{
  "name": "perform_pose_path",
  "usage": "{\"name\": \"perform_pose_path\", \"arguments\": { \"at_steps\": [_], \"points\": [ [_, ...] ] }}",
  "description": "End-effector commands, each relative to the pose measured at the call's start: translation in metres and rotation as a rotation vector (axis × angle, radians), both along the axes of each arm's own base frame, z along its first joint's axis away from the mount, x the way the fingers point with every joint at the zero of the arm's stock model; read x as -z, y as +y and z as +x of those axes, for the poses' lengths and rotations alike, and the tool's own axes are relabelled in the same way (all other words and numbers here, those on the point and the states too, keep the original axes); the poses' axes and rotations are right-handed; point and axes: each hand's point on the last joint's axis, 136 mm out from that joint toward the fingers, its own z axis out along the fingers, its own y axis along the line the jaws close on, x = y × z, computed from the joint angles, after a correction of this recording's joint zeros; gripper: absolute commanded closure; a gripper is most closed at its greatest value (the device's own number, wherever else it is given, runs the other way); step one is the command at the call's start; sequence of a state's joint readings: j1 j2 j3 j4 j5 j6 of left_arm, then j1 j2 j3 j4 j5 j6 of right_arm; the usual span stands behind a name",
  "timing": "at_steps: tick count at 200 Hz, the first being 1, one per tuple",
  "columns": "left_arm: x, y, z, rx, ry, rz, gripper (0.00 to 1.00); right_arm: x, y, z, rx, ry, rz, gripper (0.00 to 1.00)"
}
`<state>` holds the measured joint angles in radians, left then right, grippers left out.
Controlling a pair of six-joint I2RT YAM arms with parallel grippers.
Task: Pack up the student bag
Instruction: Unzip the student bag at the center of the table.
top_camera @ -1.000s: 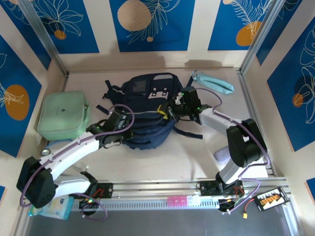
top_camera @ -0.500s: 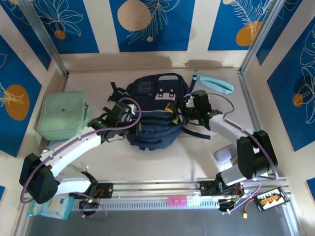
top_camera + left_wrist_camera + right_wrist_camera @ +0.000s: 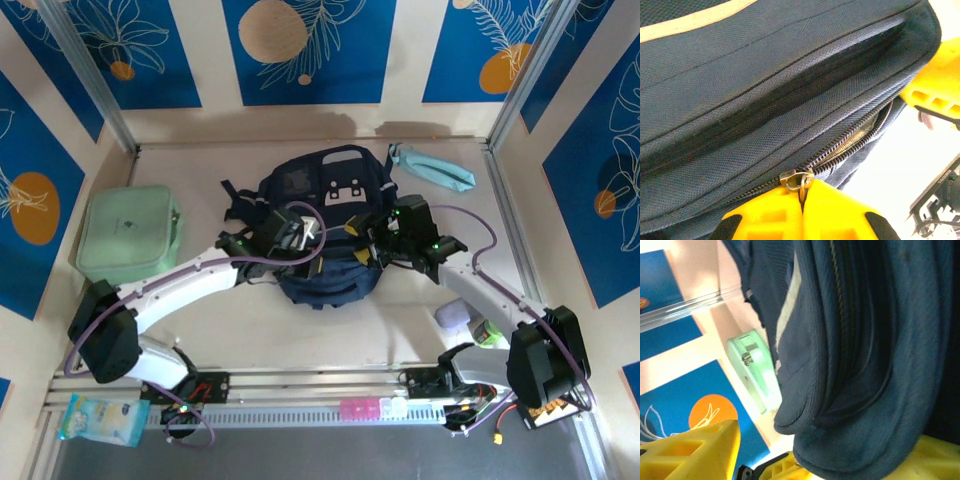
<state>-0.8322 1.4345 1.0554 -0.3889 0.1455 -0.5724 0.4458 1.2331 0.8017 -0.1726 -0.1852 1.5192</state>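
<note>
At the left of the pale table (image 3: pixel 340 335) lies a mint-green zip case (image 3: pixel 128 235), and a snack packet (image 3: pixel 100 420) sits in the lower left corner. The navy student bag (image 3: pixel 330 190) lies in the middle. My left gripper (image 3: pixel 802 192) is clenched on its zipper pull (image 3: pixel 796 178), with the zip partly parted. My right gripper (image 3: pixel 380 238) is released at the bag's right side, its yellow fingers (image 3: pixel 695 450) spread wide around the fabric. A teal pouch (image 3: pixel 430 167) lies upper right. Cream walls carry blue panels (image 3: pixel 300 50) with orange circles.
</note>
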Motion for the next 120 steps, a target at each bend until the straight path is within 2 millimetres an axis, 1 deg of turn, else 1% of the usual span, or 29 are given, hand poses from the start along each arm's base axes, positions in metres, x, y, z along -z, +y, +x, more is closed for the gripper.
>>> {"name": "perform_pose_path", "arguments": {
  "at_steps": [1,10,27,41,63,85,107,120],
  "points": [
    [-0.030,-0.026,0.007,0.060,-0.076,-0.092,1.00,0.017,0.001,-0.005,0.037,0.073,-0.039,0.35],
    [-0.028,-0.026,0.007,0.060,-0.076,-0.087,1.00,0.018,0.003,-0.003,0.032,0.078,-0.041,0.37],
    [-0.021,-0.021,0.007,0.054,-0.078,-0.051,1.00,0.019,0.006,0.002,0.028,0.071,-0.045,0.52],
    [-0.013,-0.008,0.007,0.041,-0.085,0.010,1.00,0.018,0.002,0.006,0.039,0.058,-0.063,0.66],
    [-0.004,0.020,0.006,0.024,-0.100,0.103,1.00,0.015,-0.012,0.013,0.069,0.031,-0.082,0.80],
    [0.004,0.051,0.004,0.017,-0.112,0.172,1.00,0.005,-0.029,0.018,0.099,-0.002,-0.096,0.84],
    [0.016,0.079,0.008,0.006,-0.150,0.261,1.00,-0.008,-0.045,0.023,0.127,-0.038,-0.078,0.85],
    [0.022,0.091,0.012,0.001,-0.166,0.305,1.00,-0.015,-0.052,0.025,0.135,-0.056,-0.064,0.85]
  ]
}}
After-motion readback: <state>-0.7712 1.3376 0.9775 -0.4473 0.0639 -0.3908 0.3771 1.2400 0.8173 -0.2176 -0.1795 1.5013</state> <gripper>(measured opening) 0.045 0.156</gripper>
